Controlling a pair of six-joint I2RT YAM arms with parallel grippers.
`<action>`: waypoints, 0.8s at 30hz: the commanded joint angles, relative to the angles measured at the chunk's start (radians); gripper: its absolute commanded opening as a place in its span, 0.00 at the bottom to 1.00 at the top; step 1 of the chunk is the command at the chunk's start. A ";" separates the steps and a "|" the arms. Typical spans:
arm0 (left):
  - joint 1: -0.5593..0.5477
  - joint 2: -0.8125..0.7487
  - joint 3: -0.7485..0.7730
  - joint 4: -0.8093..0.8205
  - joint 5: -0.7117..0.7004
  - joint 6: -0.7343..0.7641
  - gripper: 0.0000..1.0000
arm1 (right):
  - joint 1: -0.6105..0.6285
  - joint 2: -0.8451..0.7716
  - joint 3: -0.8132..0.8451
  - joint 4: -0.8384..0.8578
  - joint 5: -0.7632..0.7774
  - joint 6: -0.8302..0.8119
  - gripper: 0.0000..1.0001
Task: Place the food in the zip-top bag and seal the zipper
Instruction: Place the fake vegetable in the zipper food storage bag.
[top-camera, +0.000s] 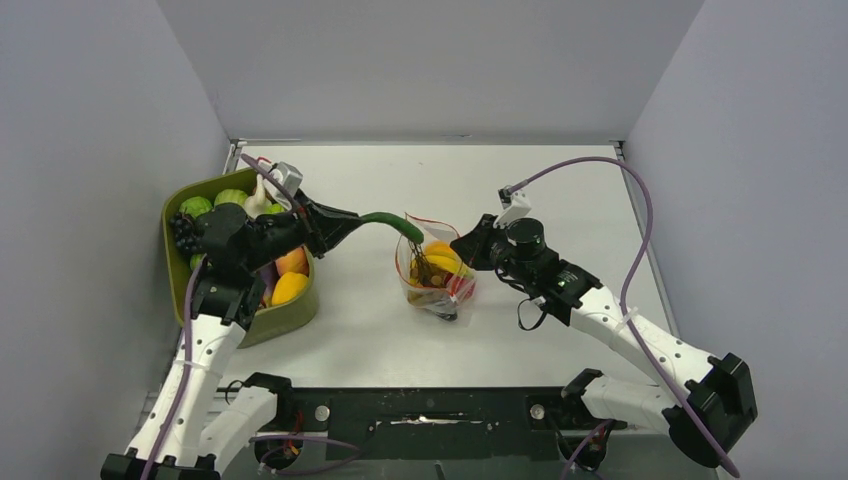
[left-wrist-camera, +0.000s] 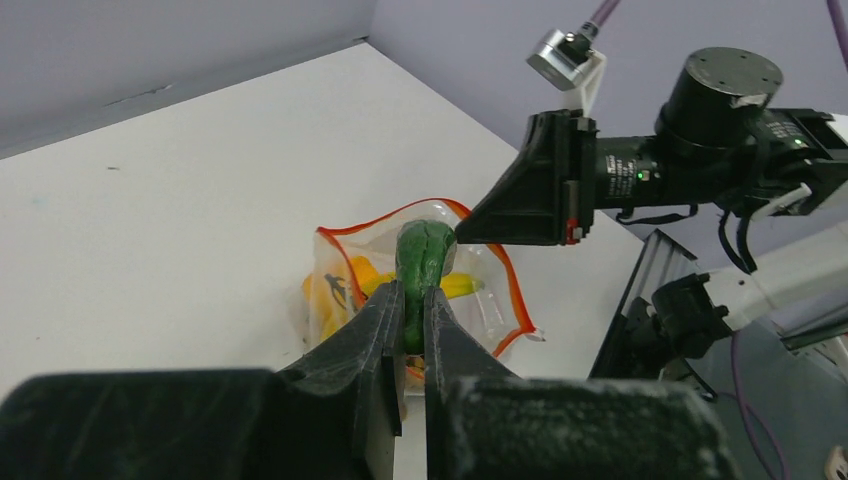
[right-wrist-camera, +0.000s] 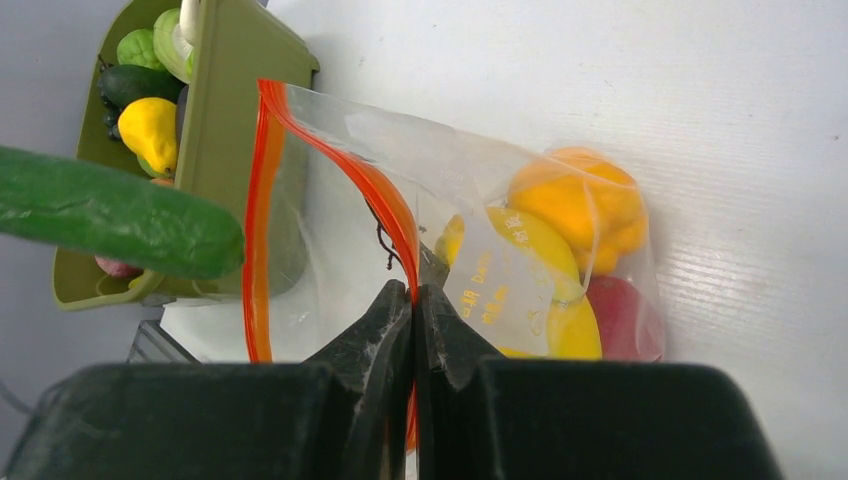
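Observation:
The clear zip-top bag (top-camera: 437, 272) stands open mid-table, with yellow, orange and red toy food inside (right-wrist-camera: 560, 240). Its red zipper (right-wrist-camera: 262, 220) rims the open mouth. My right gripper (right-wrist-camera: 413, 292) is shut on the zipper edge and holds the mouth open; it shows in the top view (top-camera: 466, 243) too. My left gripper (left-wrist-camera: 412, 300) is shut on a long green cucumber (left-wrist-camera: 424, 258) and holds it level, with its tip at the bag's mouth (top-camera: 393, 223). More food (top-camera: 290, 275) lies in the olive-green tray.
The olive-green tray (top-camera: 295, 317) stands at the left, under my left arm, holding green, yellow and orange pieces and dark grapes (top-camera: 183, 232). Grey walls close in the table on three sides. The black base rail (top-camera: 430, 410) runs along the near edge.

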 joint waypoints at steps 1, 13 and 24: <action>-0.059 0.019 0.036 0.059 0.067 0.050 0.00 | -0.004 0.007 0.047 0.056 0.005 -0.020 0.00; -0.209 0.147 0.134 -0.128 -0.019 0.170 0.00 | -0.004 -0.011 0.036 0.065 -0.009 -0.029 0.00; -0.333 0.295 0.248 -0.259 -0.106 0.230 0.00 | -0.004 -0.031 0.033 0.060 -0.013 -0.029 0.00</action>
